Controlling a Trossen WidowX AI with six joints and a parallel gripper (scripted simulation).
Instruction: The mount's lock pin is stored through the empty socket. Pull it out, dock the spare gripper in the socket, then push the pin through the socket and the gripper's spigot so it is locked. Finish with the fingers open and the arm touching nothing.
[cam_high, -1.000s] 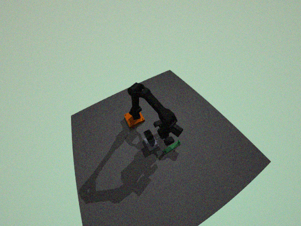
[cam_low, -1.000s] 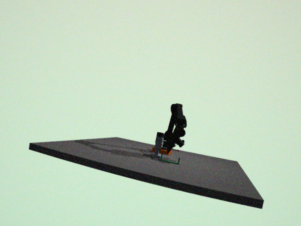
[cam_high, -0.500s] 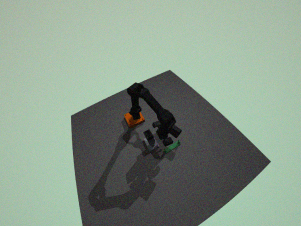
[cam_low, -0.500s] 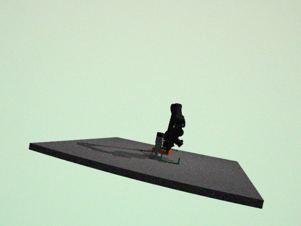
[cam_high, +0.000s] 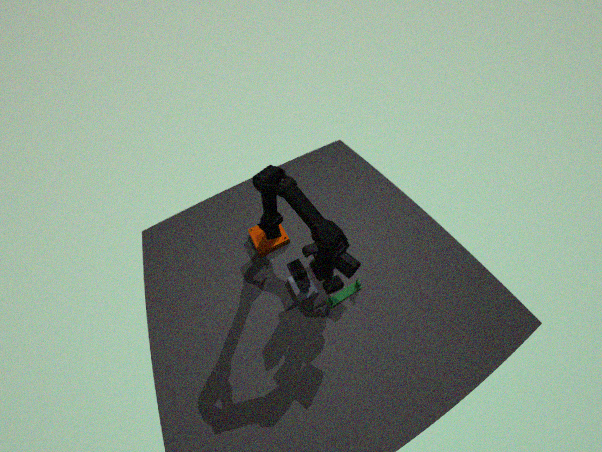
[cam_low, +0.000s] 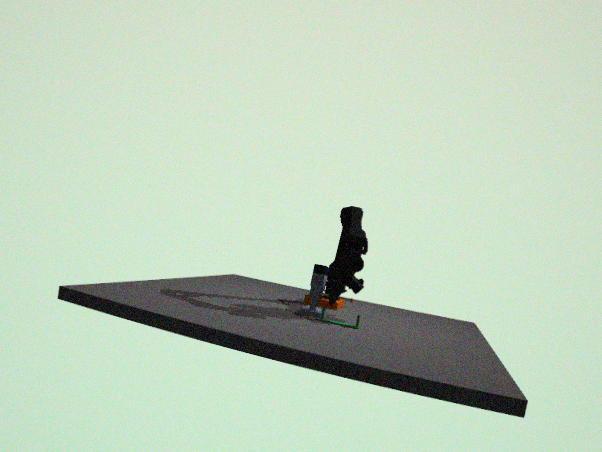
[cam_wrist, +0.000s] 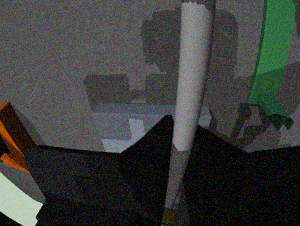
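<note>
One long, pale-grey cylindrical pin (cam_wrist: 192, 65) sat gripped in black jaws (cam_high: 332, 286) (cam_low: 332, 302), beside grey upright mount (cam_high: 306, 291) (cam_low: 317, 292) (cam_wrist: 112, 122) and green bracket (cam_high: 345, 294) (cam_low: 340, 323) (cam_wrist: 275, 45). Step, seemingly carrying pin, called for firm grip, slow travel, shaft squared before any insertion.

Mount (cam_high: 291, 285) (cam_low: 318, 289) (cam_wrist: 112, 123) and bracket (cam_high: 345, 294) (cam_low: 340, 324) (cam_wrist: 275, 50) side by side on the table (cam_high: 425, 300) (cam_low: 400, 350) (cam_wrist: 50, 50), before the arm's base (cam_high: 260, 243) (cam_low: 338, 304) (cam_wrist: 16, 127), pin (cam_wrist: 191, 80) in claw (cam_high: 332, 286) (cam_low: 332, 301) (cam_wrist: 173, 121).

A robotics test setup: arm (cam_high: 302, 202) (cam_low: 352, 232) on a bare-edged tabletop (cam_high: 425, 300) (cam_low: 400, 345).

Top looks steeply down; exterior sits low, far.
</note>
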